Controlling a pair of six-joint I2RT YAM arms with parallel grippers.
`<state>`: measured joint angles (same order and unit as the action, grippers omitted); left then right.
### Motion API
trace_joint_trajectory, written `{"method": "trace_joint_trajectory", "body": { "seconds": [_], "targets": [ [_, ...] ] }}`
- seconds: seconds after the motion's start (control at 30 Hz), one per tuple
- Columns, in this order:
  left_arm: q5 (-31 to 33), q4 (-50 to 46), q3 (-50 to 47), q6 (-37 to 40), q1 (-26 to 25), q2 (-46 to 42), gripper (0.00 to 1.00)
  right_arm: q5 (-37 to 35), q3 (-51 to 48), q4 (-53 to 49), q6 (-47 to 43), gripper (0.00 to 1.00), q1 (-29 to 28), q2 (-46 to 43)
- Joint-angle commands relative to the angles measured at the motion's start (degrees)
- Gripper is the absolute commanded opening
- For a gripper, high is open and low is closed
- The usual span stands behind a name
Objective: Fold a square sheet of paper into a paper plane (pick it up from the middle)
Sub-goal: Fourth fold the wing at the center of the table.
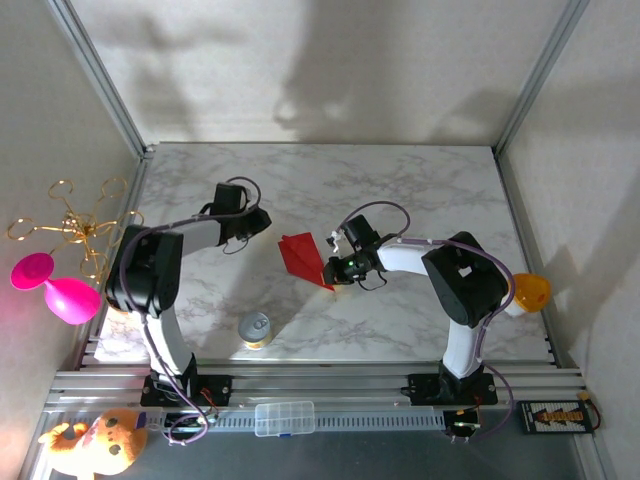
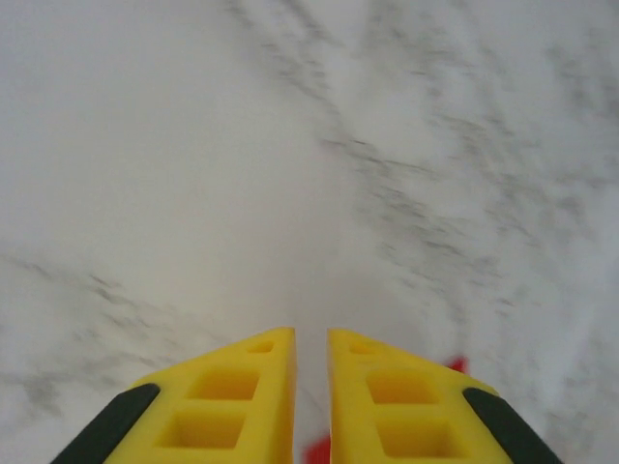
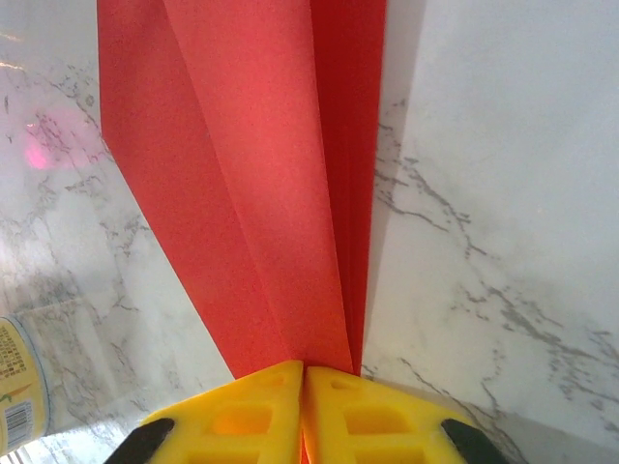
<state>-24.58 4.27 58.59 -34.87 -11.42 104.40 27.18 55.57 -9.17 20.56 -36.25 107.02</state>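
The red paper (image 1: 303, 258) lies mid-table, folded into a narrow pointed shape with lengthwise creases. In the right wrist view the paper (image 3: 261, 193) fans out from the fingertips, its layers stacked along the right edge. My right gripper (image 1: 333, 268) is shut on its narrow near end, and the yellow jaws (image 3: 304, 372) meet on the fold. My left gripper (image 1: 266, 224) hovers just beyond the paper's upper left corner. Its jaws (image 2: 310, 333) stand a narrow gap apart with bare marble between them. Small red slivers of the paper (image 2: 456, 364) peek out beside and under the fingers.
A tin can (image 1: 256, 329) stands near the front edge, left of the paper, and its side (image 3: 19, 387) shows in the right wrist view. A pink toy (image 1: 55, 285) and gold wire ornament (image 1: 75, 225) sit off the left edge. An orange object (image 1: 530, 291) is at the right.
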Motion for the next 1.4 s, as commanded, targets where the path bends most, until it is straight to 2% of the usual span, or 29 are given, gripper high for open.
{"method": "trace_joint_trajectory", "body": {
  "seconds": [0.0, 0.17, 0.43, 0.8, 0.93, 1.2, 1.37],
  "targets": [
    [-0.2, 3.6, -5.3, -4.2, -3.5, -8.1, 0.16, -9.1, -4.9, -8.5, 1.2, 0.12, -0.3, 4.6],
    [0.4, 12.2, -13.7, -9.5, -10.4, -11.2, 0.16, -9.9, -6.6, -6.3, 1.6, 0.12, -0.3, 3.6],
    [1.3, 18.6, -12.3, -12.4, -15.3, -3.1, 0.15, -10.3, -7.9, -4.4, 0.9, 0.12, -0.3, 3.2],
    [3.7, 17.8, -7.8, -12.2, -15.4, 3.1, 0.15, -10.4, -8.0, -3.0, 0.8, 0.12, -0.3, 3.4],
    [5.2, 14.7, -6.1, -10.9, -15.2, 4.2, 0.14, -10.7, -7.4, -3.6, 0.7, 0.12, -0.3, 3.5],
    [5.8, 12.8, -7.3, -10.0, -13.8, 5.5, 0.13, -10.3, -5.9, -4.8, 0.8, 0.12, -0.3, 2.9],
    [6.2, 11.7, -7.6, -9.3, -13.5, 5.9, 0.13, -7.3, -4.0, -4.6, 1.0, 0.13, -0.3, 1.8]
  ]
}}
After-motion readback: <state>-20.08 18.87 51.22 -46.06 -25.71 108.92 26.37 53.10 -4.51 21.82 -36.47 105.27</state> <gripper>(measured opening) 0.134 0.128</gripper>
